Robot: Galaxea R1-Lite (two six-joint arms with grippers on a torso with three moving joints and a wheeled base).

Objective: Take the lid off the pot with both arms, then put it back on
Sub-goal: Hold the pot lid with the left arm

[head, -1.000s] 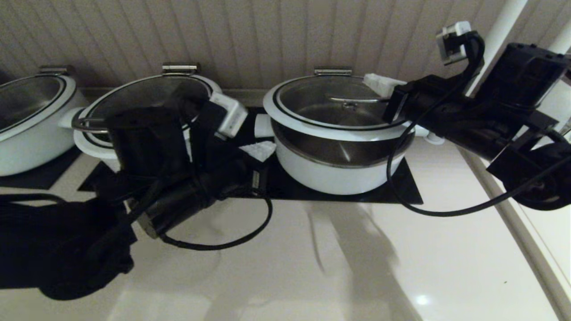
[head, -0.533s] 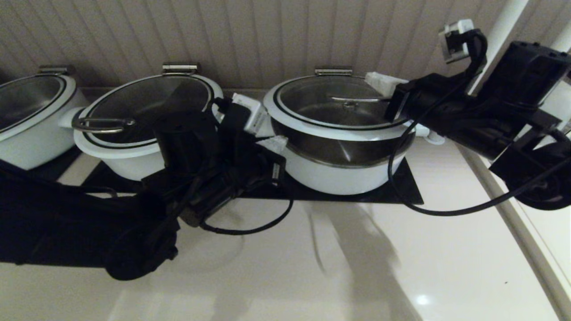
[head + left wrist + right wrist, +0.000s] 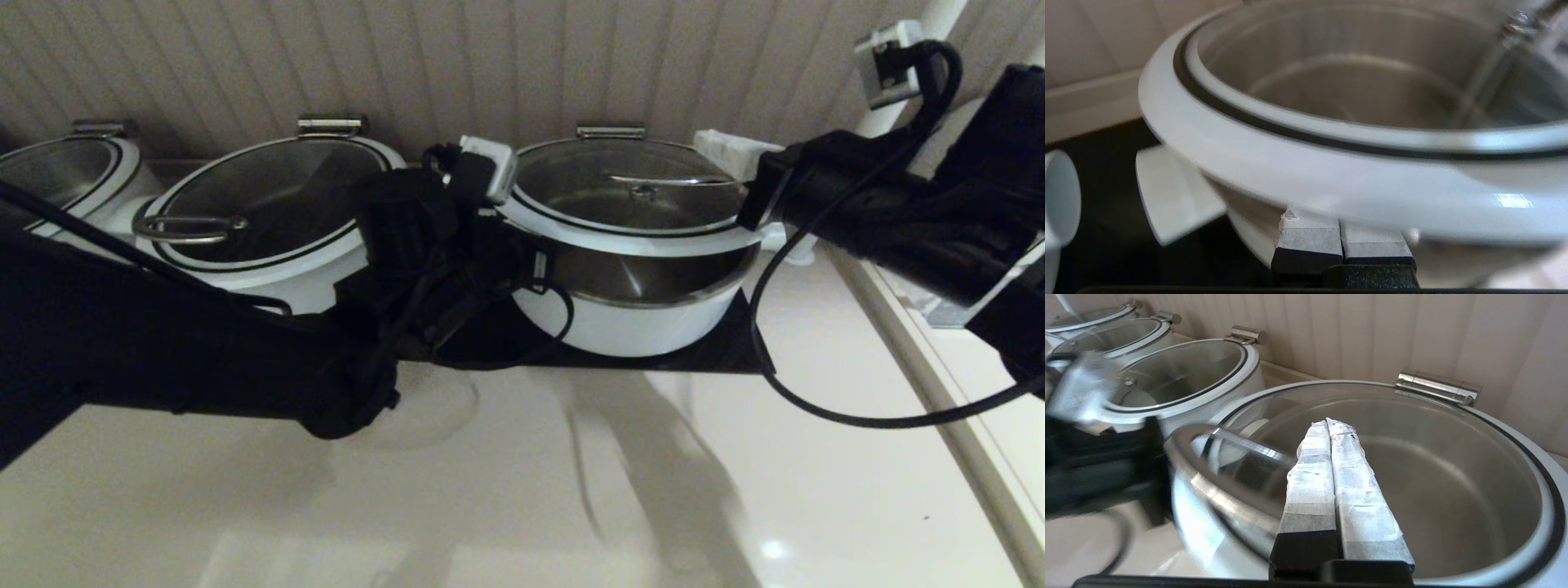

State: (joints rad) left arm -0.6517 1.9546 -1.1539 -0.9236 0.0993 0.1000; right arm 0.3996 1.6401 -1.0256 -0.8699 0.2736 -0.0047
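The lid (image 3: 633,196), glass with a white rim, sits tilted over the pot (image 3: 637,302), front edge raised and hinge side low. The left gripper (image 3: 1343,239), fingers pressed together and holding nothing, lies directly beneath the rim's left edge, apparently touching it. The right gripper (image 3: 1331,477), likewise closed and empty, lies on or just over the glass from the right; the bar handle (image 3: 665,180) lies just beside its fingers

four white pots (image 3: 637,318), four glass lids (image 3: 629,192), two pincers (image 3: 1331,426)
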